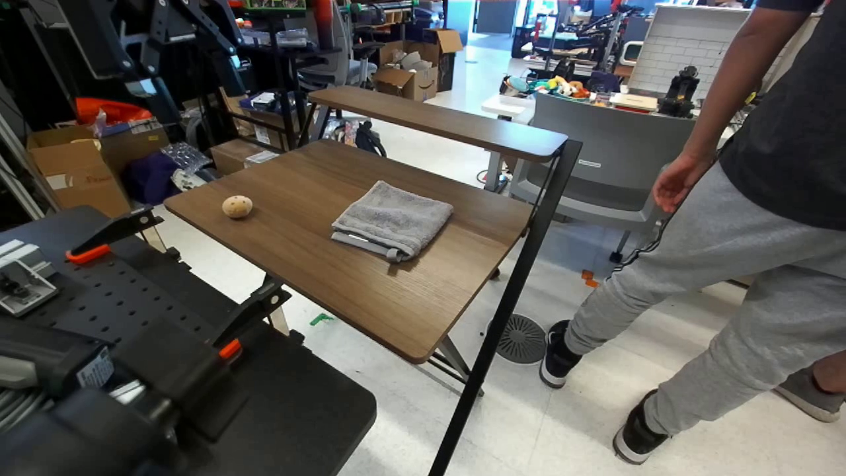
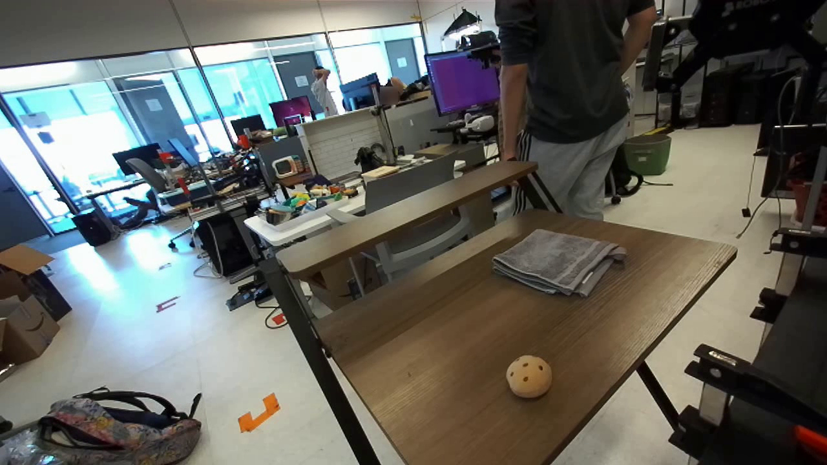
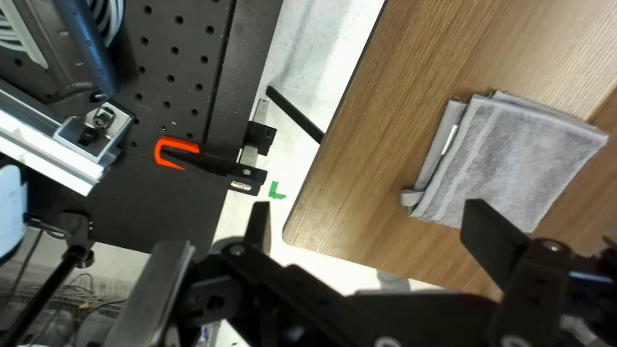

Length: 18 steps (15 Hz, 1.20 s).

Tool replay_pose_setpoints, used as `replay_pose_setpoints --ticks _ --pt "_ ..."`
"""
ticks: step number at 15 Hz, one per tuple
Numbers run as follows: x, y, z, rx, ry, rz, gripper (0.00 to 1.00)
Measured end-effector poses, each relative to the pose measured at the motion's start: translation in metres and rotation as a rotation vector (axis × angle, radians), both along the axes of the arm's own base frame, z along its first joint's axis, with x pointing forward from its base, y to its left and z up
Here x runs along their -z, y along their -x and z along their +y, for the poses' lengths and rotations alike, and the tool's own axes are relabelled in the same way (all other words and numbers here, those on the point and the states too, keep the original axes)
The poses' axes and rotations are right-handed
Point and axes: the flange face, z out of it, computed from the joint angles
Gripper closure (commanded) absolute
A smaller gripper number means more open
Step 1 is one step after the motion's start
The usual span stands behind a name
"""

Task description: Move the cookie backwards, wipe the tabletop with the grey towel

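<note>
Tabletop point(image 1: 304, 218): smooth brown wood-grain board, rounded corners, black metal legs point(image 1: 509, 304), filling the middle of an exterior view. Narrower shelf point(image 1: 436, 119), similar grain, raised along its far edge, upper middle of that view. Grey towel point(image 1: 395, 218) lies on the board, just below centre-frame: fuzzy, soft, rumpled, folded roughly square, layers stacked, pale label strip and small loop along the lower edge. Cookie point(image 2: 529, 376) also on the board, lower right of centre in an exterior view: small tan rounded lump, dark spots, well apart from the towel. Gripper point(image 3: 368, 207) is released, jaws spread wide; blocky matte-black fingers point(image 3: 491, 241) at the bottom of the wrist view, the one at lower right overlapping the towel there. Upper left of that view: black bench plate point(image 3: 181, 120), rows of round holes, black clamp point(image 3: 246, 179) with orange piece.
</note>
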Motion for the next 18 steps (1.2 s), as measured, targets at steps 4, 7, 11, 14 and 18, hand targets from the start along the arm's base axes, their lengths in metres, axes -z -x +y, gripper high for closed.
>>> replay_pose_setpoints --ticks 4,7,11,14,18 --pt "0.003 -0.007 -0.004 -0.169 -0.117 -0.016 0.00" --pt "0.005 -0.007 0.010 -0.312 -0.200 -0.007 0.00" --pt "0.011 0.000 0.020 -0.486 -0.263 0.065 0.00" --pt "0.012 0.002 0.019 -0.509 -0.264 0.085 0.00" --pt "0.014 0.004 0.019 -0.592 -0.284 0.092 0.00"
